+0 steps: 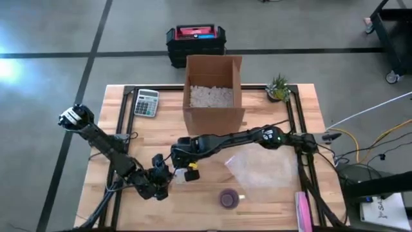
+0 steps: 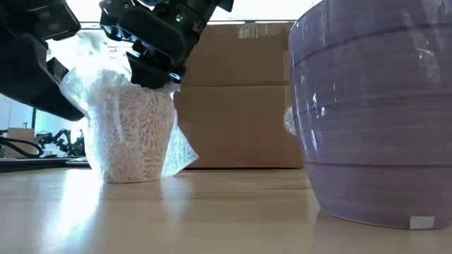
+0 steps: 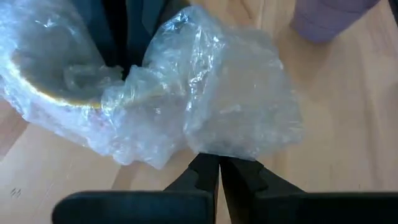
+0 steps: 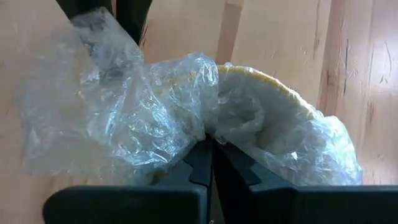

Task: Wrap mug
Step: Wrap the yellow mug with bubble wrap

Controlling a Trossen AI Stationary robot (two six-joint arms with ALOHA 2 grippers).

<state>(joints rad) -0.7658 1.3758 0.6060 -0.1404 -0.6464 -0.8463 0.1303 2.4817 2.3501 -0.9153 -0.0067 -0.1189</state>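
Note:
A mug with a yellow rim (image 4: 273, 81) stands upright on the table, swathed in clear bubble wrap (image 2: 134, 134), near the table's front left of centre (image 1: 175, 175). My left gripper (image 3: 219, 163) is shut on the wrap on the mug's left side (image 1: 159, 180). From the right, my right gripper (image 4: 210, 148) is shut on the wrap at the mug's top (image 2: 152, 74). A second, purple mug (image 1: 228, 198) stands bare to the right, and a loose sheet of bubble wrap (image 1: 261, 167) lies flat beyond it. My left gripper pinches a bunched fold of the bubble wrap (image 3: 211, 140) between its two fingers, beside the mug's rim. The wrap is crumpled and slack around the mug, which rests on the table. My right gripper pinches gathered bubble wrap (image 4: 205, 127) between its two fingers at the mug's open top, coming slanting down from the table's right. Several crumpled layers meet there. The mug stands upright on its base (image 2: 131, 176).
An open cardboard box (image 1: 214, 93) with white filler stands at the far middle. A calculator (image 1: 146, 102) lies far left, a small plant (image 1: 278, 87) far right, a pink object (image 1: 302, 209) at the near right edge. A black and red case (image 1: 196, 40) sits on the floor beyond.

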